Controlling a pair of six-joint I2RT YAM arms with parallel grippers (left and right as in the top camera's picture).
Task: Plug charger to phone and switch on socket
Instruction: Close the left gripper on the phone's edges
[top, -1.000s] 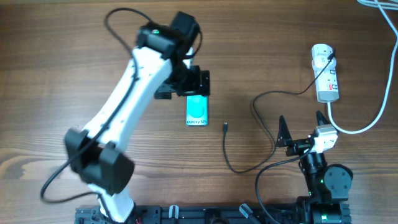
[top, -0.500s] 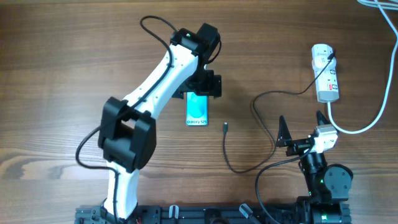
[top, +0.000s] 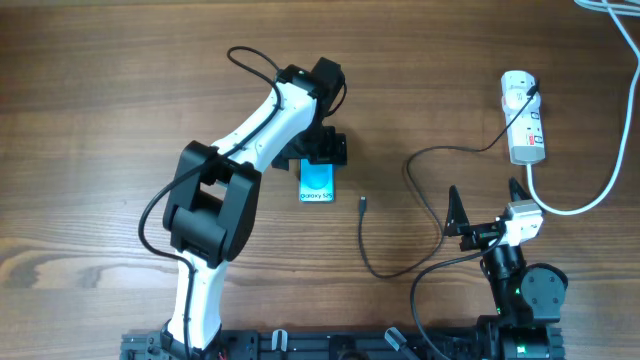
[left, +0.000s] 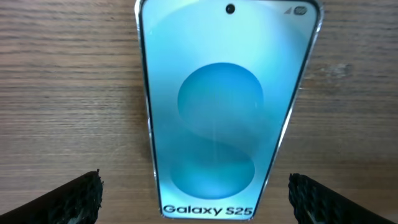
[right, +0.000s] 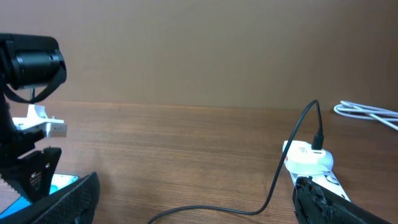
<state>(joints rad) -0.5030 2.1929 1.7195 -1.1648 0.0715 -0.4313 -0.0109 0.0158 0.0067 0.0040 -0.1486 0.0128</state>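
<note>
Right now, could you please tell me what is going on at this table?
The left gripper hovers open over the top end of the phone, which lies flat, screen up, on the table. The charger is not yet plugged in: its loose tip lies on the wood to the phone's right, and its other end sits in the power strip at the far right. The right gripper is open near its base, holding nothing.
</note>
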